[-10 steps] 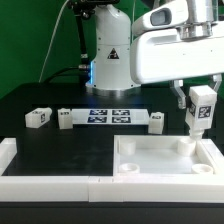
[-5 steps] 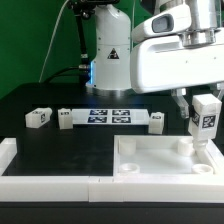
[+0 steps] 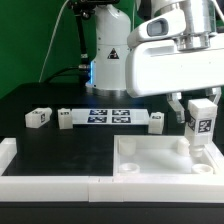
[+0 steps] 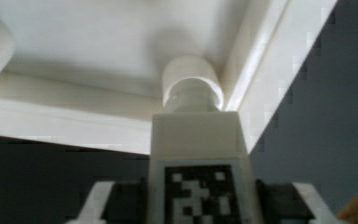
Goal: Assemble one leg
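My gripper [image 3: 200, 113] is shut on a leg [image 3: 203, 120], a small white block with a black-and-white tag facing the camera. It holds the leg upright over the right side of the large white tray [image 3: 150, 160], on the exterior view's right. The leg's lower end is at or just above the tray. In the wrist view the leg [image 4: 201, 150] sits between the fingers [image 4: 108, 200], its end over a round corner socket [image 4: 192, 80] of the tray [image 4: 87, 60]. I cannot tell if they touch.
Three more legs lie on the black table: two on the exterior view's left [image 3: 38, 117] [image 3: 65, 118] and one [image 3: 156, 121] right of the marker board [image 3: 110, 115]. A white rail [image 3: 45, 180] runs along the front edge. The robot base [image 3: 110, 50] stands behind.
The gripper has carried the leg downward, closer to the tray's corner socket. The other parts have not moved.
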